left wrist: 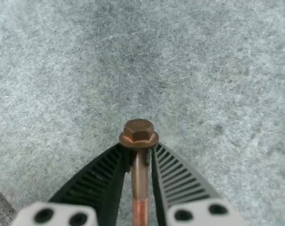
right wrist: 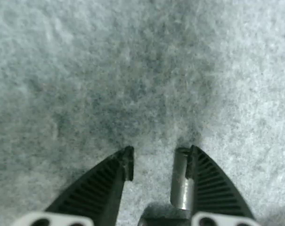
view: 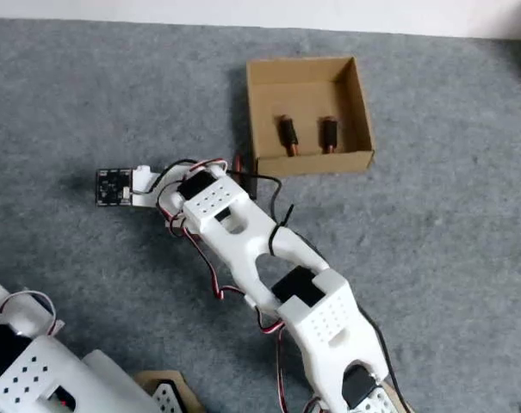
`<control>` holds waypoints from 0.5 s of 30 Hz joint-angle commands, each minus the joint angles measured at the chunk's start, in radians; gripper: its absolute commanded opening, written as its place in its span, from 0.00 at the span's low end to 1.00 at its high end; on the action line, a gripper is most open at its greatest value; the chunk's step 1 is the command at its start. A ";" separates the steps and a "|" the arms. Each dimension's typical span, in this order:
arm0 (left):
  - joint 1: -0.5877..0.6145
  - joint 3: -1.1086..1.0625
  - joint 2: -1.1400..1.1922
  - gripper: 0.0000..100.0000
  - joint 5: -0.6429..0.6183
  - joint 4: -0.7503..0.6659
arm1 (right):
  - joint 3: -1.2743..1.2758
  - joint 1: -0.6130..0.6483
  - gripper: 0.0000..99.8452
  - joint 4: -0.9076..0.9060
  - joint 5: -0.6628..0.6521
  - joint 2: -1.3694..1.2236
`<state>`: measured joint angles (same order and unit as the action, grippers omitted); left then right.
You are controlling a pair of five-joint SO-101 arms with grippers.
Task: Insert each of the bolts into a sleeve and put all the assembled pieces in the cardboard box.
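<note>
- Copper-coloured hex-flange bolt (left wrist: 140,155): left jaws are clamped on its shank, head at the tips, above the grey felt bench (left wrist: 203,70). The round shank could pivot or slide under insertion load.
- Grey metal tube sleeve (right wrist: 181,181) touches one side of the right jaws, which stand open. Can't tell if it lies flat. An off-centre close could roll it away or grip it skewed, and then the bolt jams.
- Brown cardboard box (view: 312,162) holds two assembled pieces (view: 288,135). A white arm (view: 234,224) sits just beside its wall and could knock it.
</note>
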<state>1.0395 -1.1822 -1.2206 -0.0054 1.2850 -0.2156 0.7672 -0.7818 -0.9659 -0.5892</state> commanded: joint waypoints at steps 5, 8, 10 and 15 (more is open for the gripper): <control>0.004 0.007 -0.015 0.01 0.009 -0.015 | -0.101 -0.021 0.18 -0.058 0.012 0.016; -0.001 0.007 -0.015 0.01 0.009 -0.014 | -0.105 -0.018 0.18 -0.107 0.014 0.019; -0.001 0.007 -0.015 0.01 0.009 -0.012 | -0.153 -0.018 0.18 -0.116 0.014 0.019; -0.001 0.005 -0.015 0.01 0.011 -0.012 | -0.206 -0.022 0.18 -0.159 0.037 0.010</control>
<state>1.0380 -1.1822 -1.2206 -0.0054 1.2850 -0.3613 0.7564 -0.9260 -0.9536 -0.5907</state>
